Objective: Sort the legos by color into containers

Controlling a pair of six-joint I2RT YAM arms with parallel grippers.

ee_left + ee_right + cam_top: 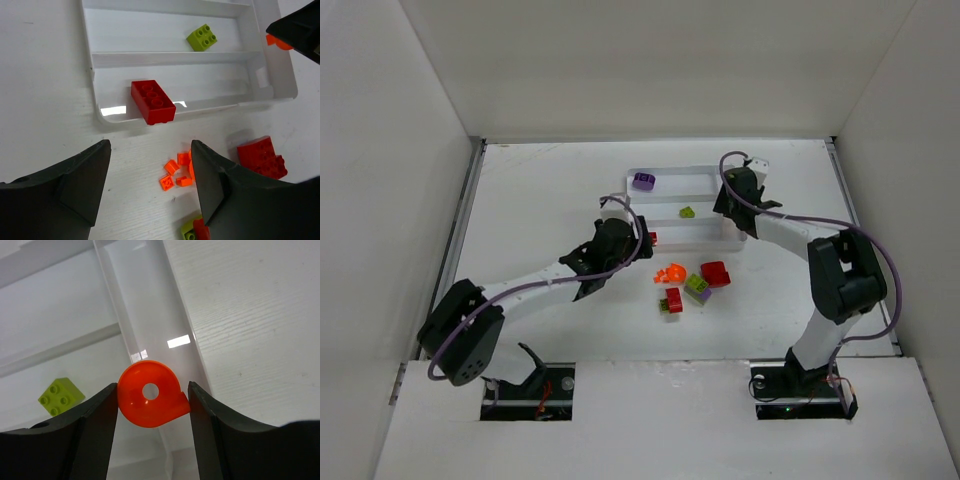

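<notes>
The white tray [680,171] lies at the back centre. A purple brick [643,181] is in its far slot, a lime brick [687,212] in the middle slot and a red brick [152,101] in the near slot. My right gripper [152,402] is shut on an orange round piece [150,400] and holds it over the narrow end slot [135,305]. My left gripper [150,150] is open and empty above the table, just in front of the tray. Several small orange pieces [177,172] lie beside its right finger.
Loose on the table in front of the tray are a red brick [715,273], a lime and purple brick [697,288] and a small red brick [673,300]. White walls enclose the table on three sides.
</notes>
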